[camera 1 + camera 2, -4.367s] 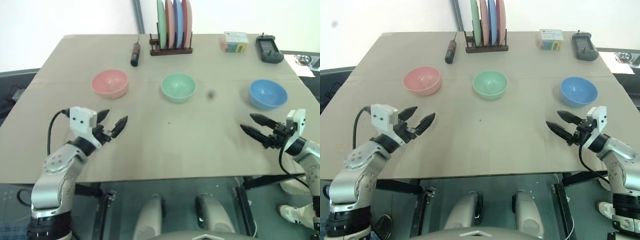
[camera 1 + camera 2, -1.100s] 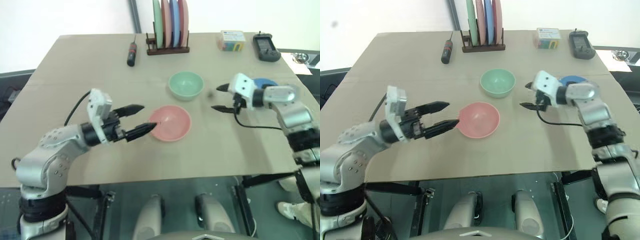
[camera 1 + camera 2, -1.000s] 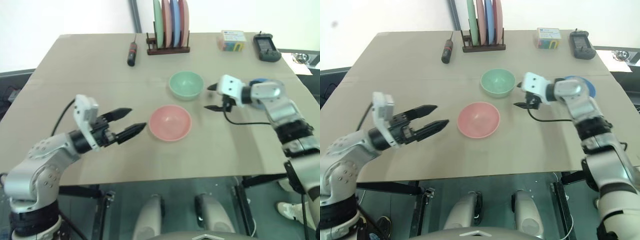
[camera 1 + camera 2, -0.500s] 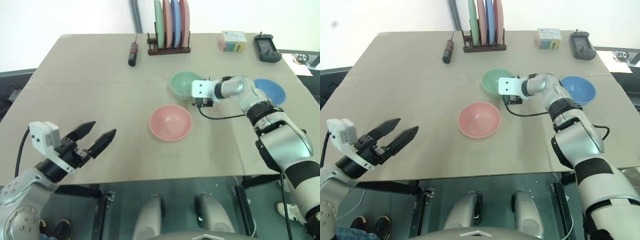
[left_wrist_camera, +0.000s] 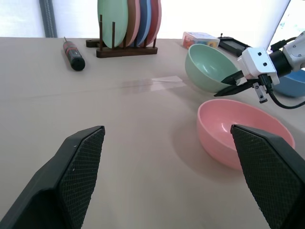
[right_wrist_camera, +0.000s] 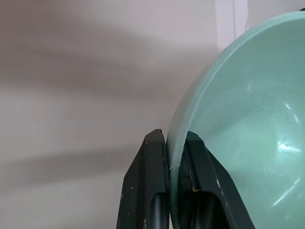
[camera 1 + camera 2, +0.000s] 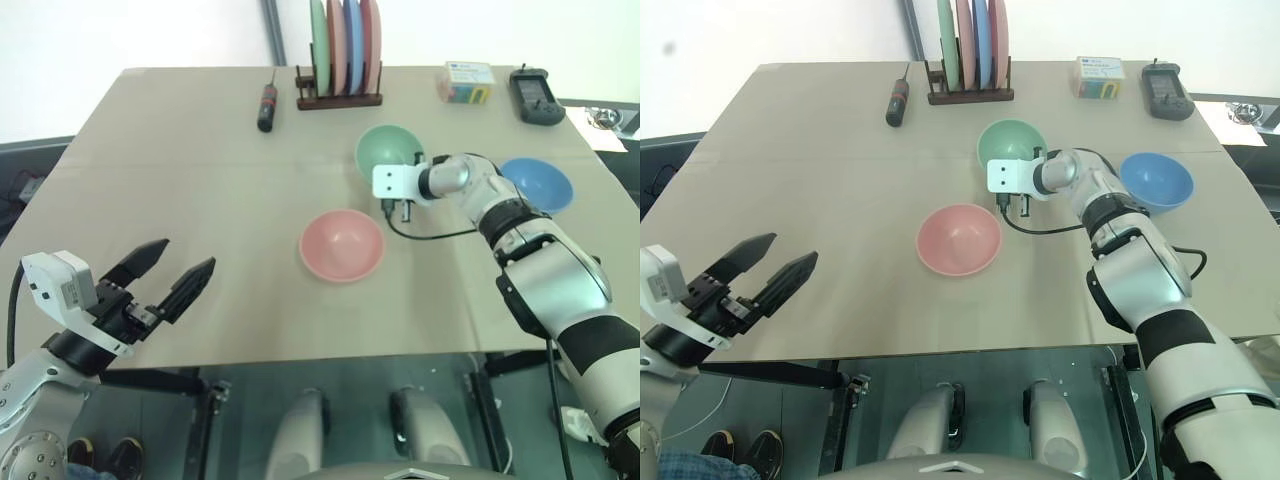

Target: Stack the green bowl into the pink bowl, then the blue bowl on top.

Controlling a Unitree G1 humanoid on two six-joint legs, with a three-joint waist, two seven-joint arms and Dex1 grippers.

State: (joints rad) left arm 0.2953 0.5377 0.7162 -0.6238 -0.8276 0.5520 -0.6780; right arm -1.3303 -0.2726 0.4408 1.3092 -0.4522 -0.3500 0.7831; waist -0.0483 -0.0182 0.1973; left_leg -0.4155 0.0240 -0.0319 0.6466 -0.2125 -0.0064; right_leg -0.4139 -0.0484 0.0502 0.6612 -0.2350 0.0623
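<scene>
Nothing is stacked yet: the green bowl (image 7: 389, 153) is pinched at its near rim by the right hand (image 6: 172, 143) and tipped, just behind the empty pink bowl (image 7: 342, 245) mid-desk; the blue bowl (image 7: 537, 185) sits apart at right; the left hand (image 7: 170, 277) is held wide.

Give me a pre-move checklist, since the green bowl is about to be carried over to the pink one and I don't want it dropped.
1. Right gripper shut on the green bowl rim, one finger inside and one outside: ok.
2. Green bowl level: not ok, it sits tilted in the grip.
3. Pink bowl upright with nothing inside: ok.
4. Tabletop between the two bowls free of objects: ok.
5. Left gripper open and well away from the pink bowl: ok.
6. Grip firm enough for the carry: cannot tell.
</scene>
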